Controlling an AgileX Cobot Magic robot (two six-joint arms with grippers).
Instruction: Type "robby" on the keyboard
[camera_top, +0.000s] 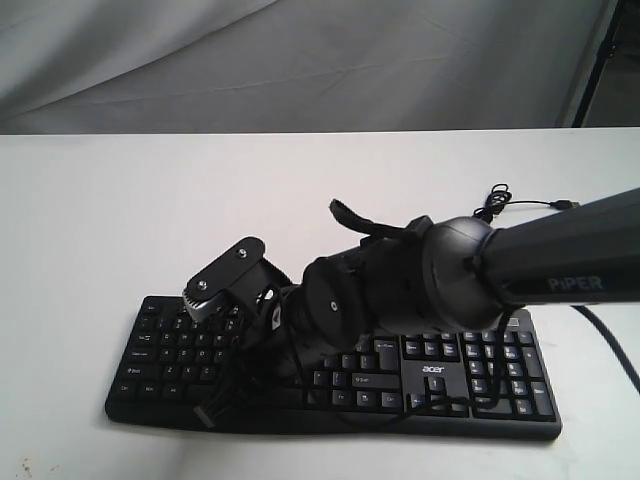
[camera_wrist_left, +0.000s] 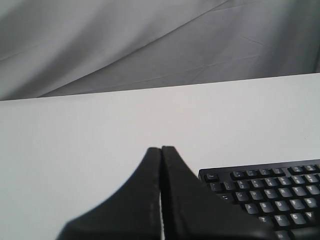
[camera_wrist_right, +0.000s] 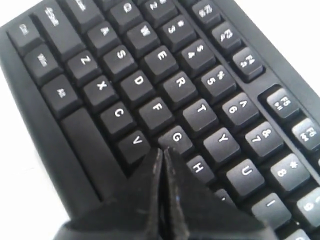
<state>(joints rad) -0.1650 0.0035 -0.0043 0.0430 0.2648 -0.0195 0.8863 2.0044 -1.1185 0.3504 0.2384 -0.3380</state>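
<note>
The black keyboard lies flat near the front edge of the white table, its acer logo on the right half. My right arm reaches across it from the right, down to the left half of the letter keys. In the right wrist view my right gripper is shut and empty. Its tips sit low between the V key and the G key, covering the key below them; contact cannot be told. My left gripper is shut and empty over bare table, beside the keyboard's corner.
The thin black USB cable coils on the table behind the keyboard, its plug pointing right. A grey cloth backdrop hangs past the table's far edge. A dark stand rises at the back right.
</note>
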